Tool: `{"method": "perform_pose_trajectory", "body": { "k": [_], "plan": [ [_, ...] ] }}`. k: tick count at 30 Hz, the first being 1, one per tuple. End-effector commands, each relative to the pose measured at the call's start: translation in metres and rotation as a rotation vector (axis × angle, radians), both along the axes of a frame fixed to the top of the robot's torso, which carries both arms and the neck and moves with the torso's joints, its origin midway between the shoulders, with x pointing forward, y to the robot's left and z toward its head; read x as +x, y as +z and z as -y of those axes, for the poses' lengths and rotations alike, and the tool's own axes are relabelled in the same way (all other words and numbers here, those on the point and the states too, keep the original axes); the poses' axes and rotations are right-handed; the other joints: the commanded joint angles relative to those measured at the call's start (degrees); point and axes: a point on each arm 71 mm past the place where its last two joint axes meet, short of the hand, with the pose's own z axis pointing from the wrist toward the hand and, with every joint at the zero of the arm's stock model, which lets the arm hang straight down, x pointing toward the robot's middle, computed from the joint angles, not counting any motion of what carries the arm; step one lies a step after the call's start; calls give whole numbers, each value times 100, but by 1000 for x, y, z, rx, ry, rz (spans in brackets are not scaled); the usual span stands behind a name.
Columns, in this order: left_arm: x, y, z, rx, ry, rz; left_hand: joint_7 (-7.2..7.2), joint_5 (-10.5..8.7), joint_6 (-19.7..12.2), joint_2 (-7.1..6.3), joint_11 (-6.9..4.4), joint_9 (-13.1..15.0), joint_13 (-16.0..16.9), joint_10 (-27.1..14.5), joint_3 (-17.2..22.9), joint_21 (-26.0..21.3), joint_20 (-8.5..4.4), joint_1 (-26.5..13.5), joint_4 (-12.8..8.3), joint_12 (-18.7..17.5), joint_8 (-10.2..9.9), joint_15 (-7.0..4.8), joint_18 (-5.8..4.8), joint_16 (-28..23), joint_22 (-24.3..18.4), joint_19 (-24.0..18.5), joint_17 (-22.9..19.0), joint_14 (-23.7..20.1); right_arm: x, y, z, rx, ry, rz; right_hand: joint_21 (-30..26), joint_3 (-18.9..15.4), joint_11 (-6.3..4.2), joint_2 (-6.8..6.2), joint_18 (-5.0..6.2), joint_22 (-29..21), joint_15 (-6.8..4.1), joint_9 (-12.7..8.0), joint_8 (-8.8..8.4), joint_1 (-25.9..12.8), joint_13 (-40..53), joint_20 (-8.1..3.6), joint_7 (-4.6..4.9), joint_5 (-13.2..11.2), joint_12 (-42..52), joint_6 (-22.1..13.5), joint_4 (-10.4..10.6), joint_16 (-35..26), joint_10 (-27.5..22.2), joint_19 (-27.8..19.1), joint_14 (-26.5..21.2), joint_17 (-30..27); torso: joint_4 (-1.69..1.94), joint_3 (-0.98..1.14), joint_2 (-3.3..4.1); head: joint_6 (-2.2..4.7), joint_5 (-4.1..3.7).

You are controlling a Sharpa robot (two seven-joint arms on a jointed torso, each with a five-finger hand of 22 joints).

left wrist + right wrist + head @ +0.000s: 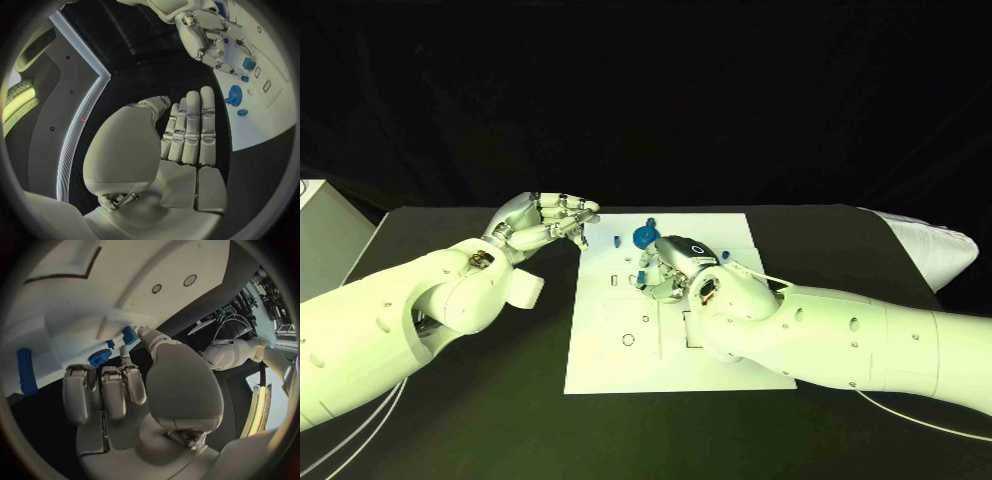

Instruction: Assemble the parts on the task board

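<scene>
The white task board [733, 345] lies mid-table. My right hand [678, 266] is low over its far half. Its thumb and one finger are opening above a small blue block [129, 334] on the board, and its other fingers [103, 390] are curled in. Close by lie a round blue gear [643, 237] [99, 357] [234, 95], a small blue peg [612, 241] and a long blue bar [25, 371]. My left hand [545, 222] [187, 130] hovers off the board's far left corner, its fingers straight and side by side, holding nothing.
Outlined slots and round holes [629, 339] mark the near half of the board. A white box [322, 235] stands at the table's left edge and a pale cushion [935, 245] at its right. Bare black table [488, 400] lies left of the board.
</scene>
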Motion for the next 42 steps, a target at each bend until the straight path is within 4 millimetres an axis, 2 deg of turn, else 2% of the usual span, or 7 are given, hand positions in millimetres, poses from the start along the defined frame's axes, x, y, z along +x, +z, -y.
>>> {"method": "perform_pose_trajectory", "body": {
  "k": [1,5,8,13,16,34,42],
  "plan": [
    [0,-3,3,23,-26,-9,11,-4,-47,-23,15,3,1,-59,24,40,11,25,1,-25,-46,3,29,23,9,-55,-10,-43,-5,5,3,55,50,27,-30,-263,-6,-14,-81,826,58,-22,-18,57,796,50,17,-76,-32,-42,94,5,-47,337,566,1356,8,12,-17,-3,29],
    [1,-8,7,122,-41,-26,19,-23,-243,-38,-13,-14,119,78,-83,205,13,-117,51,190,-136,-15,37,323,87,56,135,192,-9,13,13,125,143,37,-59,-448,0,94,-74,798,63,-45,-15,204,787,56,23,-167,-33,-47,186,-8,-56,323,557,1322,-4,11,-58,-2,27],
    [2,-14,10,212,-37,-54,-1,-28,-308,-7,-76,69,608,157,-333,593,-27,-386,267,917,-20,-56,36,1687,295,225,1351,743,-9,25,27,192,194,43,-80,-386,-16,176,-68,780,52,-32,59,360,784,51,5,-23,-34,50,183,-19,-67,311,551,1294,-46,44,-93,4,98],
    [7,-21,18,328,-36,-87,-91,17,-579,127,-175,470,2696,-860,-468,1735,-74,-574,302,3870,793,-121,-127,3117,1583,595,2795,1328,-2,40,51,288,170,18,-86,-343,-18,202,-67,776,49,-38,72,415,780,47,6,53,-37,51,187,-20,-74,308,550,1293,-84,94,-168,-1,159],
    [11,-26,24,411,-45,-119,-141,22,-619,129,-201,601,3135,-972,-496,2031,-98,-977,328,4650,1154,-150,-180,3357,1970,751,3076,1516,6,48,67,330,128,-2,-96,-286,-25,213,-64,768,43,-31,116,461,769,42,-2,201,-46,99,189,-28,-87,303,545,1272,-105,115,-221,-2,198],
    [47,-22,63,974,-124,-196,-413,36,-503,124,-449,1029,4745,96,-462,3138,-275,-1351,329,6327,2024,-370,-488,4250,3729,1751,4398,2314,50,61,138,393,-92,-23,-121,-206,-40,155,-58,747,28,-16,191,443,769,28,-17,456,-40,137,223,-37,-82,293,540,1250,-177,261,-404,-66,363],
    [61,-16,80,1107,-173,-206,-416,17,-584,118,-455,1119,4910,160,-277,3228,-292,-1526,342,6469,2101,-381,-511,4299,3864,1803,4478,2351,55,60,144,378,-124,-36,-134,-211,-36,125,-54,734,29,-21,178,410,754,27,-12,454,-53,91,243,-40,-97,287,538,1243,-186,260,-379,-102,354]
  ]
}}
